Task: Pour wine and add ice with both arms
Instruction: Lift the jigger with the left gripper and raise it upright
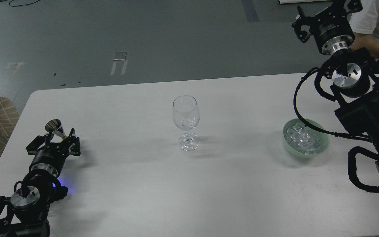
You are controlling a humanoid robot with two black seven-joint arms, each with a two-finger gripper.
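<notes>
White worktop (143, 184), head view. Wine glass (186, 122) upright near the centre of the worktop, a little toward the far edge; bowl looks clear, wine not discernible in it. Pale green bowl (321, 144) toward the right edge, heaped with ice (303, 137), clear cubes with whitish glints. Glass and bowl well apart.

Left arm (28, 197) entering at the near-left corner, lying low over the worktop. Left gripper (59, 137) near the left edge, fingers closed around a small metal jigger (55, 127), cone mouth up and tilted slightly toward the far-left corner. Any liquid inside the jigger not visible. Blue glow on the worktop beside the arm's wrist joint.

Right arm (357, 98) entering from the right edge, raised, black cable looping down across the rim of the green bowl. Right gripper (303, 24) high beyond the far-right corner, above the floor (143, 39); fingers spread apart, nothing between them. Person in white shirt (378, 19) partly visible behind the right arm, at the far-right corner.
</notes>
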